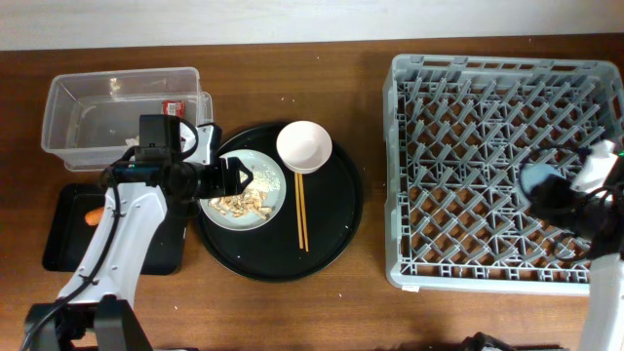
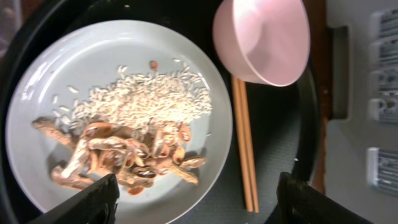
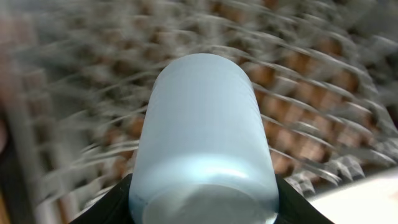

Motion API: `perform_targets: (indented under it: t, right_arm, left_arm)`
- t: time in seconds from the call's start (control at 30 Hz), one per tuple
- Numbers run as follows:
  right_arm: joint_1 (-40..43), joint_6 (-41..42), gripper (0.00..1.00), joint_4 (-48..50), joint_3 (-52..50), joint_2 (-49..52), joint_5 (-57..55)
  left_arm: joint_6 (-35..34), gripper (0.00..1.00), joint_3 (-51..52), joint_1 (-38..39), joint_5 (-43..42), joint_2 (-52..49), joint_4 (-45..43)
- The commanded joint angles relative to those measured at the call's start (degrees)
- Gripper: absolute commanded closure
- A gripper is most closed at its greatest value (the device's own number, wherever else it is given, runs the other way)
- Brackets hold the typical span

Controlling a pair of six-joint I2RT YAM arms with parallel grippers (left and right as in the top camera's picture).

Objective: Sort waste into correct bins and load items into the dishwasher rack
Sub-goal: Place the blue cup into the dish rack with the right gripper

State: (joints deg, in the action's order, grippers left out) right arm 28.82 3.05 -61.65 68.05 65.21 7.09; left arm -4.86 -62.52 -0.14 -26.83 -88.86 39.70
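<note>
Soft, even light is filling the overhead view, casting faint shadows. Motion blur is smearing the large grey plastic lattice rack [image 3: 323, 93] behind the sharper small light-blue cup [image 3: 202, 137]. The round white bowl [image 2: 261, 37] is appearing pink-tinted in the left wrist view.

The left arm [image 1: 125, 226] and right arm [image 1: 606, 292] are white-shelled with black joints and black jaws.

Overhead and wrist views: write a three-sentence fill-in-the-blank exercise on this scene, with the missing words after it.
The right gripper holds a cup coloured light ____. The carrot piece lies in the shallow bin coloured ____. Rice lies on the plate below the left gripper, whose jaws stand ____. Missing words: blue; black; open.
</note>
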Motion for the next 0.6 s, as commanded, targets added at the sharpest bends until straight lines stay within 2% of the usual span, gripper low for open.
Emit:
perform_targets:
  t: [0.0, 0.17, 0.2, 0.23, 0.27, 0.3, 0.47, 0.57]
  right_arm:
    - [4.96, 5.49, 0.6, -0.15, 0.9, 4.52, -10.73]
    - [10.73, 6.97, 0.59, -0.57, 0.9, 13.25, -11.06]
    - [11.02, 6.93, 0.51, -0.59, 0.9, 14.62, -10.01]
    - [11.02, 6.93, 0.36, -0.35, 0.9, 16.33, -9.03]
    - [11.02, 6.93, 0.03, 0.42, 0.9, 17.77, -7.69]
    - [11.02, 6.93, 0.02, 1.03, 0.92, 18.53, -1.6]
    - [10.93, 4.02, 0.02, 1.97, 1.95, 18.05, 11.34]
    - [8.63, -0.28, 0.02, 3.48, 2.16, 16.28, 27.39]
  left_arm:
    - [1.53, 0.19, -0.04, -0.02, 2.69, 1.14, 0.44]
    - [1.53, 0.19, -0.04, -0.02, 2.69, 1.14, 1.11]
    - [1.53, 0.19, -0.04, -0.02, 2.69, 1.14, 1.11]
    - [1.51, 0.16, -0.04, -0.02, 2.69, 1.14, 1.14]
    - [1.49, 0.02, -0.04, -0.02, 2.64, 1.14, 1.14]
    - [1.51, 0.01, -0.04, -0.04, 2.64, 1.14, 1.11]
    - [1.49, 0.01, -0.04, 0.02, 1.68, 1.14, -1.42]
    - [1.51, 0.01, -0.04, 1.49, -0.17, 1.14, -5.57]
